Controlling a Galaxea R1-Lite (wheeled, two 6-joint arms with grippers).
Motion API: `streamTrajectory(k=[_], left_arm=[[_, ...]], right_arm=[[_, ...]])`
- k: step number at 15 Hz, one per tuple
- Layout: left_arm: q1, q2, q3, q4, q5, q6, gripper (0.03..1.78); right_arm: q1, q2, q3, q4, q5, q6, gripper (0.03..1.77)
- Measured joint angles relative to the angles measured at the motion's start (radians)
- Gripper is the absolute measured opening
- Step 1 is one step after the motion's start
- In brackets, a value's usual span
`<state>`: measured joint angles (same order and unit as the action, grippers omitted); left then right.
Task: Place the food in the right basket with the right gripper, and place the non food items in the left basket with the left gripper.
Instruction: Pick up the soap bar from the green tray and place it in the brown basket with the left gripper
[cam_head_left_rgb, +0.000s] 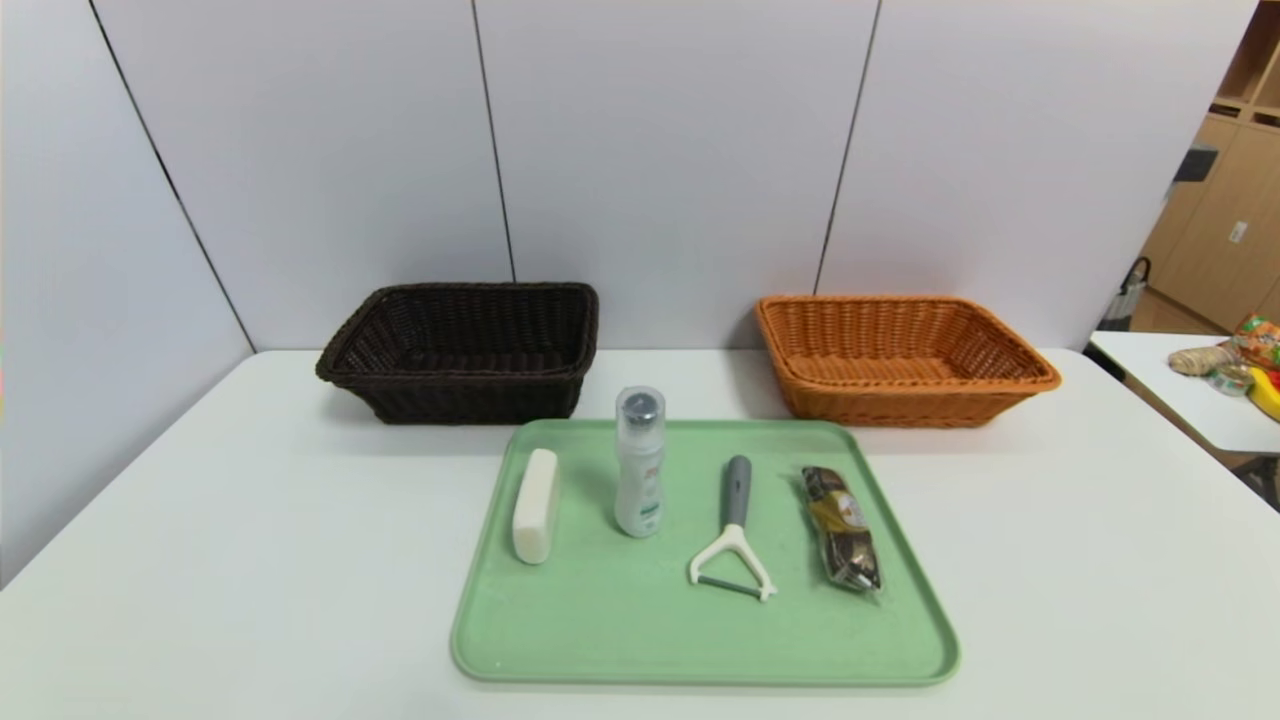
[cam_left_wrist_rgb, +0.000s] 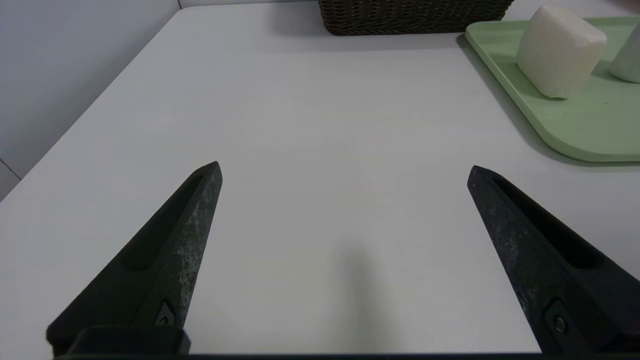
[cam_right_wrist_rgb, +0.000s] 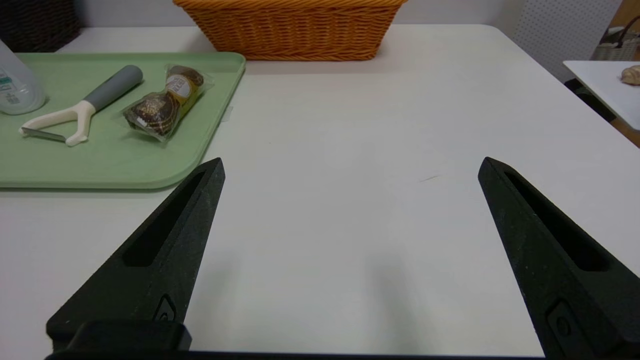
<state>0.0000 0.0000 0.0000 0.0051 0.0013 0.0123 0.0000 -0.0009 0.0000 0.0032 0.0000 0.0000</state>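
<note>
- You are looking at the left gripper (cam_left_wrist_rgb: 345, 170) hovering over bare bench (cam_head_left_rgb: 250, 560) on the near left, its fingers (cam_left_wrist_rgb: 195, 220) spreading wide with nothing between them; the right gripper (cam_right_wrist_rgb: 350, 167) is hanging the same way over the near right of the bench, fingers (cam_right_wrist_rgb: 190, 215) splayed apart and holding nothing; neither arm is showing in your head view.
- The green tray (cam_head_left_rgb: 620, 640) is sitting in the middle of the bench, just beyond both grippers; four things are lying or standing on it in a row.
- From the robot's left you are seeing a white soap bar (cam_head_left_rgb: 535, 505) lying lengthwise; then a small clear bottle (cam_head_left_rgb: 639, 462) standing upright; then a peeler (cam_head_left_rgb: 734, 540) lying flat with its grey handle pointing away from you and its blade end nearer; then a wrapped snack (cam_head_left_rgb: 841, 527) lying lengthwise near the tray's right edge.
- Farther back, the dark brown basket (cam_head_left_rgb: 460, 350) is resting on the left and the orange basket (cam_head_left_rgb: 905, 358) on the right, well apart from each other, both near the wall.
- A second table (cam_head_left_rgb: 1190, 395) carrying a few packets is showing at the far right.
</note>
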Motion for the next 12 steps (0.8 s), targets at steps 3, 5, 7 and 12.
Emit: streamTrajectory(k=[3,5,7,12], left_arm=[[0.000,0.000,0.000,0.000,0.000,0.003,1.75],[0.000,0.000,0.000,0.001,-0.002,0.030,1.75],[0.000,0.000,0.000,0.001,-0.001,0.020,1.75],[0.000,0.000,0.000,0.000,0.000,0.002,1.75]], right_arm=[[0.000,0.000,0.000,0.000,0.000,0.000,1.75],[0.000,0.000,0.000,0.000,0.000,0.000,1.75],[0.000,0.000,0.000,0.000,0.000,-0.002,1.75],[0.000,0.000,0.000,-0.001,0.001,-0.009,1.75]])
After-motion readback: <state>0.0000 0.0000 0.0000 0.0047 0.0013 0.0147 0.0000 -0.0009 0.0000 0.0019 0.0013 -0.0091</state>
